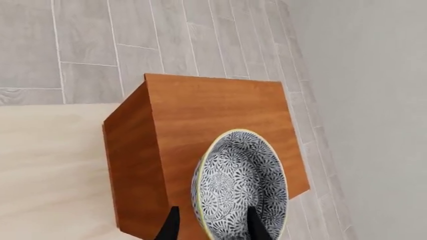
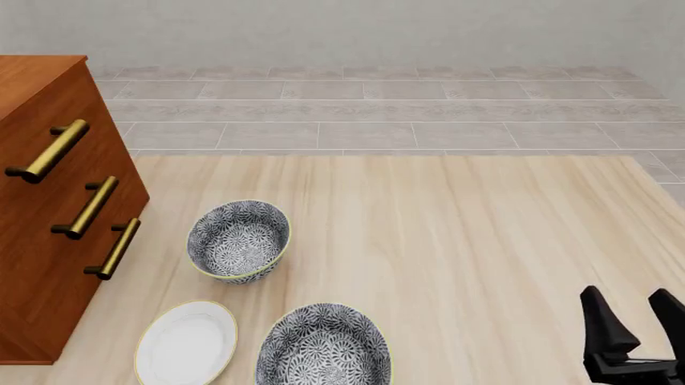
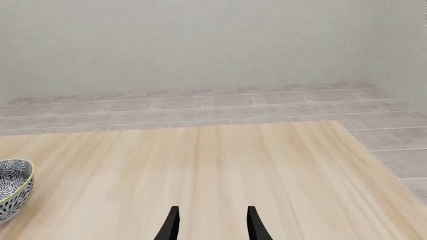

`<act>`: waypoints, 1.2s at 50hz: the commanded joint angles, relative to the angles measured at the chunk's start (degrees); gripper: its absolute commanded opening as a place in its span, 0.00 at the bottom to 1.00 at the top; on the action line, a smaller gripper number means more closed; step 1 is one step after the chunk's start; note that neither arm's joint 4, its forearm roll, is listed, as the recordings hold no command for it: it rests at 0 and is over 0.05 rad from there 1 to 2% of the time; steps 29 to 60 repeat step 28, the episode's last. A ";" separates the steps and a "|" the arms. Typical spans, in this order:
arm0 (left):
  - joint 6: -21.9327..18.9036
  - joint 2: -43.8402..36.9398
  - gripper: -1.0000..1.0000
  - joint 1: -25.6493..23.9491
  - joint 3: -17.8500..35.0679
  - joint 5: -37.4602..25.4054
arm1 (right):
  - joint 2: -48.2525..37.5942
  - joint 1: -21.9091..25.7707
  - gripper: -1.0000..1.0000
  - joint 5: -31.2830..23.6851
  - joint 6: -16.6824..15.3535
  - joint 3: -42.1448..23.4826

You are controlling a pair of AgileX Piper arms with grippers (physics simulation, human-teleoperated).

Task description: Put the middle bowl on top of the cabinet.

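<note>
The middle bowl (image 1: 237, 185), dark-blue-and-white floral with a pale-yellow rim, shows only in the left wrist view, over the top of the reddish-brown cabinet (image 1: 207, 110) near one edge. Whether it rests flat there I cannot tell. My left gripper (image 1: 212, 222) is open, one finger outside the bowl's rim and the other finger inside it. The front view shows the cabinet (image 2: 43, 241) at the far left with its brass handles, but neither this bowl nor the left gripper. Near the table's front right corner my right gripper (image 2: 634, 321) stands open and holds nothing.
Two more floral bowls stand on the table: one bowl (image 2: 237, 239) beside the cabinet's drawers, also seen as a bowl (image 3: 13, 192) at the right wrist view's edge, and another bowl (image 2: 323, 346) at the front. A flat white plate (image 2: 186, 343) lies between it and the cabinet.
</note>
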State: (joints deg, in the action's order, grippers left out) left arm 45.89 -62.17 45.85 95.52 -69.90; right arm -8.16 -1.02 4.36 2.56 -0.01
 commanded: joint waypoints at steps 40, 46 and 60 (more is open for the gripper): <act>6.66 4.96 1.00 1.25 3.26 0.00 | -0.67 0.28 1.00 0.55 -0.31 0.00; 6.66 4.96 1.00 1.25 3.26 0.00 | -0.67 0.28 1.00 0.55 -0.31 0.00; 6.66 4.96 1.00 1.25 3.26 0.00 | -0.67 0.28 1.00 0.55 -0.31 0.00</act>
